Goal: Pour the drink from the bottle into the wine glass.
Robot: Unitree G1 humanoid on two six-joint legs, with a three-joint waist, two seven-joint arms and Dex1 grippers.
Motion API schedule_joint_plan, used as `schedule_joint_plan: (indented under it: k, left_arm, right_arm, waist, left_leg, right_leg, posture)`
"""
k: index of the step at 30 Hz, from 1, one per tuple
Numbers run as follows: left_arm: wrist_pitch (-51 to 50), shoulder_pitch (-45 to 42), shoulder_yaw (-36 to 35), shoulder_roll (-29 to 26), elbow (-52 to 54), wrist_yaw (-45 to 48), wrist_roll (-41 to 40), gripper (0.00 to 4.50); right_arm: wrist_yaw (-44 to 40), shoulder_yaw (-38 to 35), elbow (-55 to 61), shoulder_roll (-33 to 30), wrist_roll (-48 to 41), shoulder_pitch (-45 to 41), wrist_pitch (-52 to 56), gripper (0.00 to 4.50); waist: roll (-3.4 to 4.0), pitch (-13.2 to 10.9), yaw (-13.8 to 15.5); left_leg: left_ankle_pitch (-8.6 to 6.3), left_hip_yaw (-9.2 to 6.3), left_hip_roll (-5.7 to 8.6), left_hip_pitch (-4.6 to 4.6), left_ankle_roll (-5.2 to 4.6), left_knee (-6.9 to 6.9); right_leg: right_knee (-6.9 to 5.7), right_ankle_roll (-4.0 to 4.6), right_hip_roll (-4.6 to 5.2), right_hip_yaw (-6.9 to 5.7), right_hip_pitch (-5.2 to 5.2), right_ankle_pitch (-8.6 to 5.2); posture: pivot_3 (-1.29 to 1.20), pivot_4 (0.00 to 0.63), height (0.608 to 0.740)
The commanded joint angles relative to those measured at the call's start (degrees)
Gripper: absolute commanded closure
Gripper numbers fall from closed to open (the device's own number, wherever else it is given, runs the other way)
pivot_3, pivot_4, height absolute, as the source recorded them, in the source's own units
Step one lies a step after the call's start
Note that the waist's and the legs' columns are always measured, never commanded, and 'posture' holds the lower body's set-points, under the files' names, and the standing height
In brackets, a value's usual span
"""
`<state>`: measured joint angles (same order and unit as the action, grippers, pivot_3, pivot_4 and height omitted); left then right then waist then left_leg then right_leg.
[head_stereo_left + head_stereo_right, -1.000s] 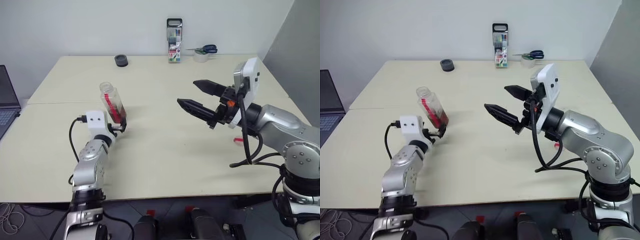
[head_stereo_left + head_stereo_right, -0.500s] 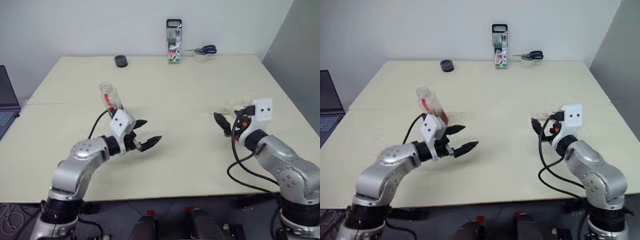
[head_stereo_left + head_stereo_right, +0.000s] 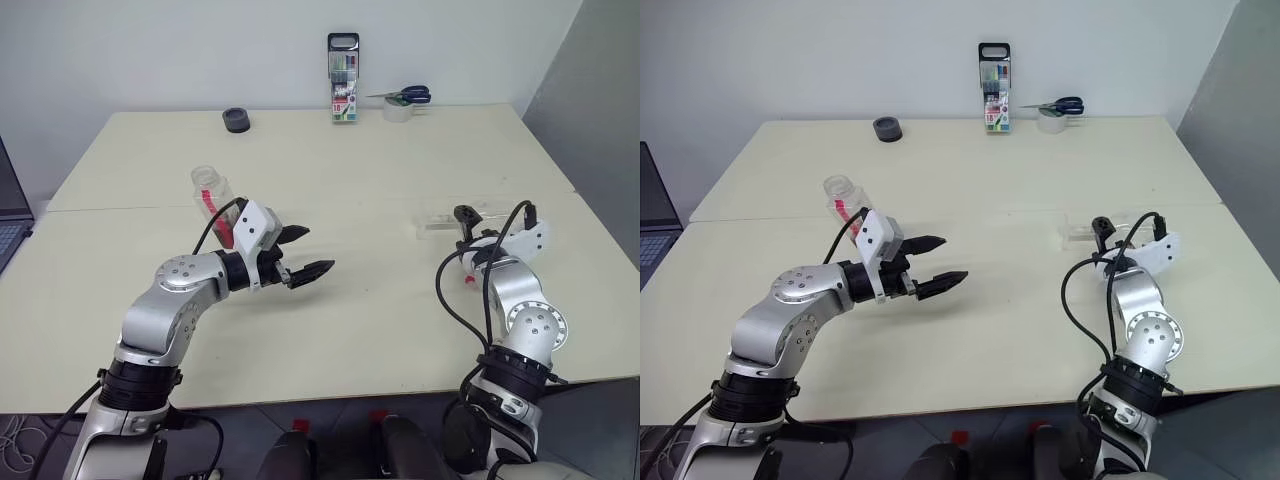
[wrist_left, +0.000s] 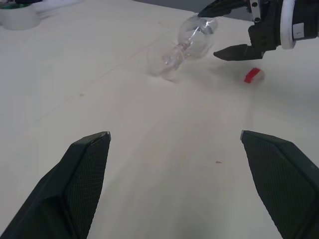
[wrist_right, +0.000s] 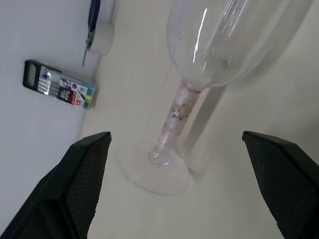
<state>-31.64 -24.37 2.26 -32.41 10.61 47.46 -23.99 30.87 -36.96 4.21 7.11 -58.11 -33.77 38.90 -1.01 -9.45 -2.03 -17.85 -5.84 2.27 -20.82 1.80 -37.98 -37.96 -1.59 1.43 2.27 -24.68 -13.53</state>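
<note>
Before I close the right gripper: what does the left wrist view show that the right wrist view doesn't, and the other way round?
Left wrist view: the right gripper, open at the bowl of the wine glass, and a small red cap on the table near it. Right wrist view: the marker pack and scissors at the table's far edge, plus the glass's stem and foot close up. Both: the wine glass, apparently lying on its side, the tape roll and the table.

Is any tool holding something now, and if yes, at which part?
Nothing is held. The left tool is open in the air; the right tool is open beside the lying wine glass.
</note>
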Motion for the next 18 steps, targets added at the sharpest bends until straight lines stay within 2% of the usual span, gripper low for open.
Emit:
schedule_joint_plan:
  k: [1, 8, 18]
  left_arm:
    - [0.9, -0.8, -0.7, -0.6, 1.8, 0.4, -0.1, 0.04]
    - [-0.2, -0.3, -2.3, -1.7, 3.6, -0.9, -0.1, 0.04]
    - [-3.1, -2.0, -2.3, -3.4, 5.4, -1.8, -0.8, 0.04]
  right_arm:
    - [-1.5, 1.5, -2.9, 0.3, -1.3, -3.3, -3.3, 0.0]
    - [-6.3, 2.5, -13.9, -0.3, 0.3, -6.7, -8.8, 0.0]
    - [-14.0, -0.6, -34.4, -5.5, 3.5, -15.3, -22.3, 0.0]
  waist:
    - [0.02, 0.0, -0.1]
    - [0.03, 0.0, -0.5]
    - [0.05, 0.0, -0.7]
  left_leg:
    - [-0.01, 0.01, 0.0, 0.01, -0.02, 0.0]
    - [-0.02, 0.0, -0.02, 0.01, -0.04, 0.01]
    - [-0.02, 0.03, -0.02, 0.01, -0.03, 0.02]
  right_leg:
    - [-0.01, 0.0, -0.04, 0.01, 0.0, 0.0]
    - [-0.03, 0.0, -0.05, 0.0, -0.01, 0.0]
    - [-0.04, 0.01, -0.06, 0.01, -0.01, 0.0]
  posture:
    - [0.0, 0.15, 0.74]
    - [0.0, 0.15, 0.74]
    - [0.0, 0.15, 0.74]
